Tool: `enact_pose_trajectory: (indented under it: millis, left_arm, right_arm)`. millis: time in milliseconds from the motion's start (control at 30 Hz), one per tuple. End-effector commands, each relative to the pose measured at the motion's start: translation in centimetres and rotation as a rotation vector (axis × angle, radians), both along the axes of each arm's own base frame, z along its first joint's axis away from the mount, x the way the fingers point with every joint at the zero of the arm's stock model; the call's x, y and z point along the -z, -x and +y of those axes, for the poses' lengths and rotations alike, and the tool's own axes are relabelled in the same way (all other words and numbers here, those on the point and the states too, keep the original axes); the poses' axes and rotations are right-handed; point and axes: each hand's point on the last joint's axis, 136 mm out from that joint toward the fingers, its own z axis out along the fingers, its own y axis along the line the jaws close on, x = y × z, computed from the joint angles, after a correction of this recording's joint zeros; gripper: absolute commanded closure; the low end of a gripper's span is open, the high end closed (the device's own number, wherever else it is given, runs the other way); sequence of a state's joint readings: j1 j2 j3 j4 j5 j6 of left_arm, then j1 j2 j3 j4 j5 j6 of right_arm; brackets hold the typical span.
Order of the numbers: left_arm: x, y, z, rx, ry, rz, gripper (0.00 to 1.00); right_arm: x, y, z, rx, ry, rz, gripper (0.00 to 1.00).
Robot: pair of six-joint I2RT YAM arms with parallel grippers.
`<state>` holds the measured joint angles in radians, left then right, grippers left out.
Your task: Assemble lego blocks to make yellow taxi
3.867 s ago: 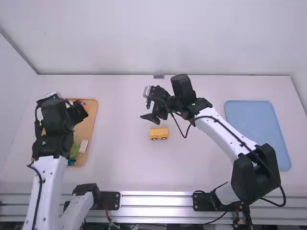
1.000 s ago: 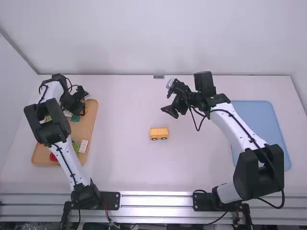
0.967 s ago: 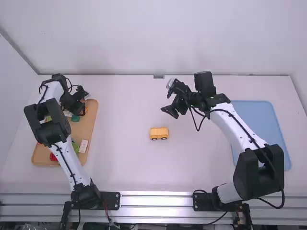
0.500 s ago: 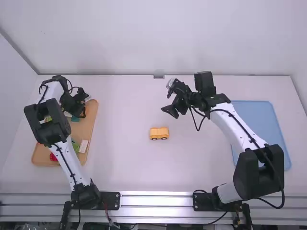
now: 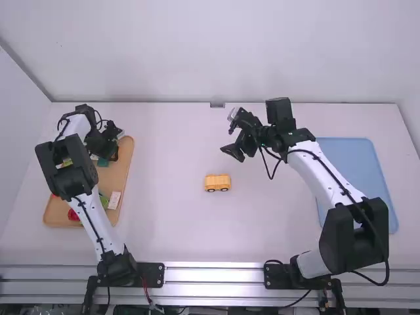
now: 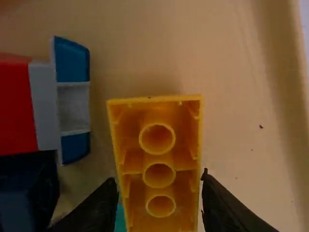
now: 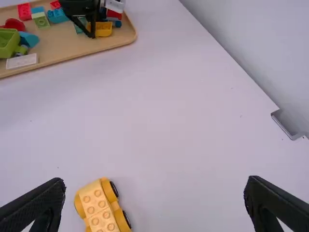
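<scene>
A broad white counter [image 5: 170, 230] filled most of the high view, with plain pale walls [image 5: 216, 52] behind it and ribbed metal rails [image 5: 213, 282] along its near edge. A flat blue rectangular tray [image 5: 348, 170] lay on the right, partly behind the right arm. On the left lay a tan tray [image 5: 118, 177] of assorted pieces, the left arm hiding part of it. Those pieces included a chunky green plastic piece [image 7: 8, 41] and a flat white block [image 7: 21, 61]. The yellow plastic car body with black wheels [image 5: 217, 182] sat mid-counter, its studs facing up. The right tool [image 5: 230, 134] hung beyond the car body and a little to its right, fingers spread wide with nothing between them. The left tool [image 5: 111, 152], low over the tan tray's far end, was closing on a yellow plastic brick [image 6: 159, 162] from its sides, hollow tubed underside facing the wrist camera. Near that brick was a red block [image 6: 17, 108].
</scene>
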<state>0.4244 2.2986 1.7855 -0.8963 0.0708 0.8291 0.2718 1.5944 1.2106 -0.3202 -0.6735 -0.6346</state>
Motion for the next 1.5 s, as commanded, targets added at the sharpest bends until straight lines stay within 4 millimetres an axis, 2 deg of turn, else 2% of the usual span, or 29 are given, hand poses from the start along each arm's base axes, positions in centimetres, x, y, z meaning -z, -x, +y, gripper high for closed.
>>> enact_pose_trajectory:
  millis: [0, 267, 367, 500, 567, 600, 667, 867, 933, 1100, 1300, 1400, 1433, 1467]
  left_arm:
    - [0.5, 0.1, -0.6, -0.004, 0.020, 0.007, 0.59]
    - [0.5, -0.4, -0.5, -0.002, 0.020, -0.012, 0.69]
    - [0.5, -0.3, -0.5, 0.012, 0.019, -0.009, 0.80]
    - [-0.4, -0.8, -0.4, 0.003, 0.017, -0.019, 0.85]
    - [-1.4, -1.0, -0.3, -0.014, 0.018, -0.028, 0.87]
    - [-3.2, -1.5, -0.3, -0.053, 0.004, -0.055, 0.88]
    - [-5.0, -1.9, -0.7, -0.057, -0.005, -0.089, 0.88]
    - [-12.5, -2.3, -3.9, -0.004, 0.036, -0.236, 0.91]
    - [-15.3, -2.3, -6.0, 0.040, 0.044, -0.312, 0.91]
    - [-18.7, -1.8, -10.4, 0.161, 0.014, -0.468, 0.91]
    - [-23.7, -0.2, -20.7, 0.457, 0.143, -0.744, 0.85]
    - [-24.7, 1.7, -25.4, 0.577, 0.280, -0.800, 0.86]
    - [-24.9, 3.3, -28.2, 0.662, 0.394, -0.815, 0.87]
    - [-25.0, 4.3, -29.7, 0.711, 0.465, -0.825, 0.88]
  right_arm:
    - [-1.0, -0.7, 0.1, -0.002, -0.011, -0.024, 0.01]
    - [-1.0, -0.6, 0.2, -0.003, -0.011, -0.024, 0.01]
    - [-1.0, -0.7, 0.1, -0.001, -0.011, -0.024, 0.01]
    - [-1.0, -0.7, 0.1, -0.001, -0.011, -0.025, 0.01]
    - [-1.1, -0.7, 0.1, 0.001, -0.014, -0.026, 0.01]
    - [-1.1, -0.8, 0.2, 0.000, -0.014, -0.029, 0.01]
    - [-1.2, -0.8, 0.1, 0.001, -0.015, -0.030, 0.01]
    - [-1.5, -1.1, 0.2, 0.019, -0.032, -0.027, 0.02]
    - [-1.4, -1.1, 0.2, 0.018, -0.031, -0.026, 0.01]
    - [-1.1, -1.2, 0.2, 0.017, -0.029, -0.019, 0.01]
    - [-1.0, -1.1, 0.8, -0.025, -0.069, -0.015, 0.01]
    - [-1.6, -0.6, 1.3, -0.122, -0.126, -0.046, 0.01]
    - [-2.2, 0.1, 1.6, -0.198, -0.177, -0.070, 0.01]
    - [-2.7, 0.6, 1.6, -0.241, -0.211, -0.082, 0.01]
